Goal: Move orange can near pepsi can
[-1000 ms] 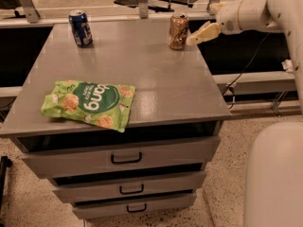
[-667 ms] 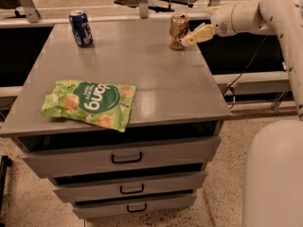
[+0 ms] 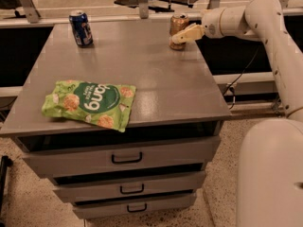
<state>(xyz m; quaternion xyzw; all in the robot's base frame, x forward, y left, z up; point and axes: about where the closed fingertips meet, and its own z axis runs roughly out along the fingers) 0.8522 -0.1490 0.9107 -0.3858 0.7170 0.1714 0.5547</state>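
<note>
The orange can (image 3: 178, 24) stands upright at the back right of the grey cabinet top (image 3: 142, 74). The pepsi can (image 3: 80, 28) stands upright at the back left, well apart from it. My gripper (image 3: 177, 38) reaches in from the right on the white arm (image 3: 246, 18). Its cream tip overlaps the lower front of the orange can. It is open and does not hold the can.
A green snack bag (image 3: 90, 103) lies flat at the front left of the top. Drawers (image 3: 127, 157) sit below the front edge. The robot's white body (image 3: 270, 174) fills the lower right. A rail and dark gap run behind the cabinet.
The gripper has moved left from beside the orange can until it overlaps it. The cans and the bag have not moved.
</note>
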